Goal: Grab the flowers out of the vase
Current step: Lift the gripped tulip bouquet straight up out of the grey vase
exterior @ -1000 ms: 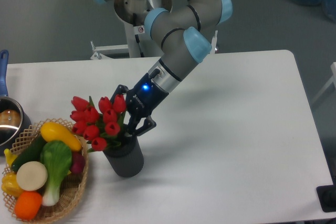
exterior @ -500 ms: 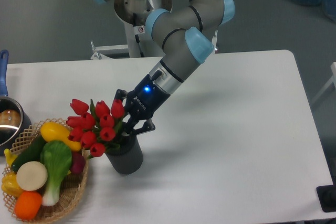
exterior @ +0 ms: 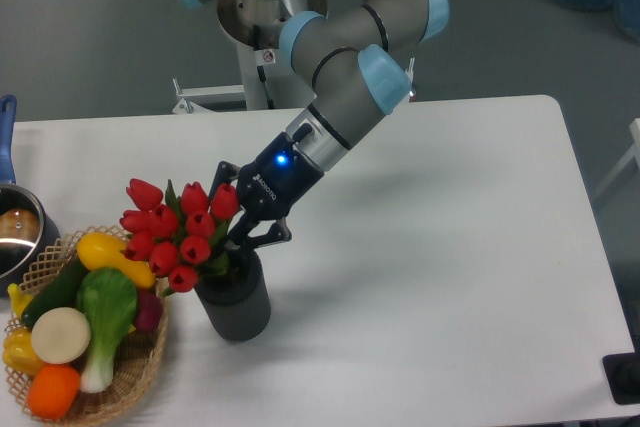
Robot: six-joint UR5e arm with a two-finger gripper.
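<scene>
The flowers, a bunch of red tulip buds with green leaves, lean out to the left over the vase's mouth. Their stems still run down into the vase, a dark grey cylinder standing on the white table. My gripper comes in from the upper right and sits just above the vase's rim. Its black fingers are closed around the stems right behind the buds. The lower stems are hidden inside the vase.
A wicker basket of toy vegetables stands just left of the vase, under the leaning buds. A metal pot with a blue handle is at the left edge. A black object sits at the bottom right corner.
The bunch has shifted left and slightly up with the gripper, leaning further over the basket. The vase has stayed put.
</scene>
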